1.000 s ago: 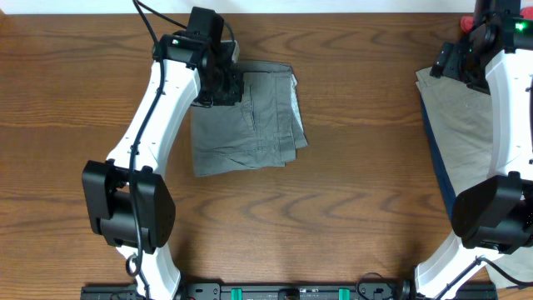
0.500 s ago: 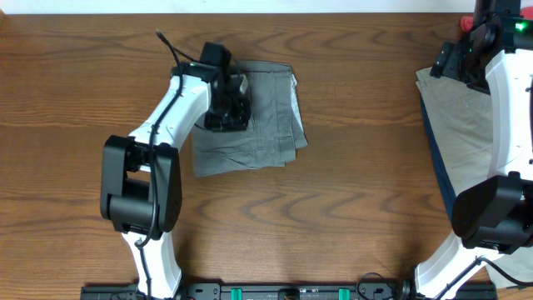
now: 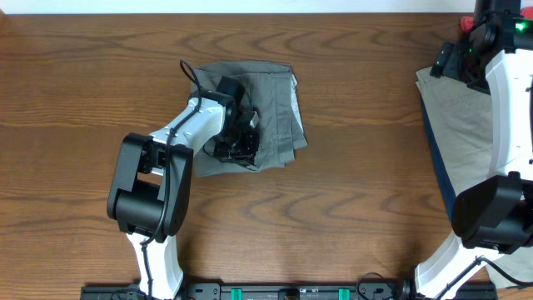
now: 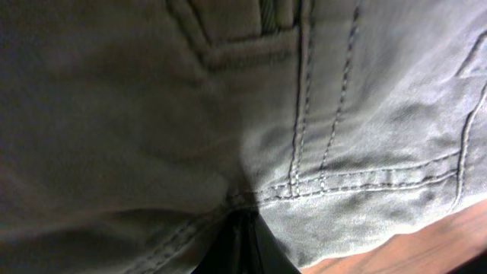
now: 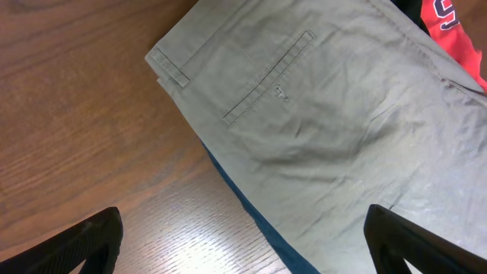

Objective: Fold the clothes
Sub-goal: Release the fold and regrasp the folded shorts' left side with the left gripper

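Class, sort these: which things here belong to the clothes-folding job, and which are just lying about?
Job: grey-green shorts, beige shorts, blue garment, red garment.
Not the job: wooden table, black front rail.

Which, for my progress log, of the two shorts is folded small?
The grey-green shorts under the left end effector; the beige shorts lie spread at the right edge.

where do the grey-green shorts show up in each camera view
Overhead: grey-green shorts upper left of centre.
Left wrist: they fill nearly the whole frame.
Right wrist: not in it; beige shorts, blue garment and red garment there.
Shared landmark: the wooden table, partly covered in all three.
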Robot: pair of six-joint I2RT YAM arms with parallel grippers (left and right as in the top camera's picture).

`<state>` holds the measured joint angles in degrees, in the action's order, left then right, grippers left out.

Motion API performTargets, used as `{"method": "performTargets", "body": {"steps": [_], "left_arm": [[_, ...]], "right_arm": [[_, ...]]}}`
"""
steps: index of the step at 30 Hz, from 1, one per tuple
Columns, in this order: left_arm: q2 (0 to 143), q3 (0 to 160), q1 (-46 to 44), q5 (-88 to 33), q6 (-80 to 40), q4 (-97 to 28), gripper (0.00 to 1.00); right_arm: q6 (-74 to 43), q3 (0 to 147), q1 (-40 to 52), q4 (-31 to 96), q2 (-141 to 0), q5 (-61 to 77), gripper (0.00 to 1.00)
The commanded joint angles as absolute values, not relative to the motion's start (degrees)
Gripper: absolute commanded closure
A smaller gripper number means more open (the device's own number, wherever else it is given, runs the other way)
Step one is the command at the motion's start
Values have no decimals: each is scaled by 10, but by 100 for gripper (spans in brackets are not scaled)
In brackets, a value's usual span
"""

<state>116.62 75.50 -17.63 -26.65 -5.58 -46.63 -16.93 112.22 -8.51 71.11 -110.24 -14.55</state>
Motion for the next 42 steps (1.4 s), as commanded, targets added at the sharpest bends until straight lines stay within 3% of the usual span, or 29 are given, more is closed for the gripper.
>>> {"method": "performTargets", "body": {"steps": [1,11,15,17,28,39,42], "left_arm": [[1169,743,-178,-264,-53,-487,94],[1071,746,-176,-261,-53,-542,94],[1004,746,-157,-199,-71,-535,93],[981,746,-138,-149,-93,-533,2],[1001,744,13,-157,-63,-502,2],[1101,744,35,-266,16,-466,0],[1122,744,34,-266,17,-463,11]], "right_arm": [[-165,1123,-86,712,-1105,-147,1],[-165,1123,-86,712,-1105,-147,1],[-165,1123,-86,712,-1105,-147,1],[-165,1123,-86,712,-1105,-147,1],[-165,1123,-86,712,-1105,-147,1],[-165,1123,-86,712,-1105,-147,1],[-165,1123,-86,712,-1105,-147,1]]}}
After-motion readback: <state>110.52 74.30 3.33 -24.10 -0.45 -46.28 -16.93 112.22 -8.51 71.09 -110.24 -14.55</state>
